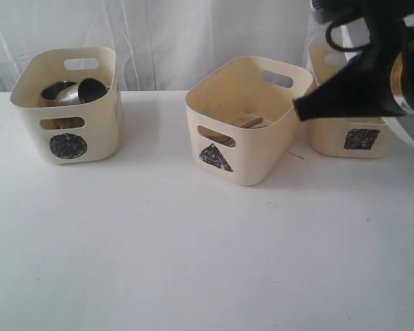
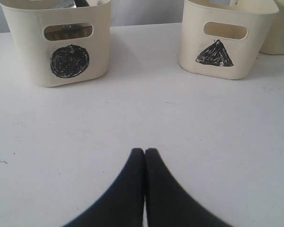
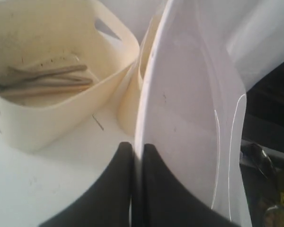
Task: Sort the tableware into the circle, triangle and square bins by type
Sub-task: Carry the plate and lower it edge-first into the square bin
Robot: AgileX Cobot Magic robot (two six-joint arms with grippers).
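Observation:
My right gripper (image 3: 138, 145) is shut on the rim of the large white square plate (image 3: 189, 94), which it holds on edge beside the square bin (image 3: 130, 106). In the exterior view this gripper (image 1: 310, 105) hangs in front of the square bin (image 1: 331, 138). The triangle bin (image 1: 255, 155) holds wooden chopsticks and cutlery (image 3: 47, 80). Steel mugs (image 1: 90, 89) lie in the circle bin (image 1: 76, 134). Well above bare table, my left gripper (image 2: 145, 151) is shut and empty, facing the circle bin (image 2: 28, 42) and the triangle bin (image 2: 189, 47).
The three cream bins stand in a row along the back of the white table (image 1: 193, 262). A white curtain (image 1: 193, 34) hangs behind them. The black right arm (image 1: 379, 62) covers the upper right of the exterior view.

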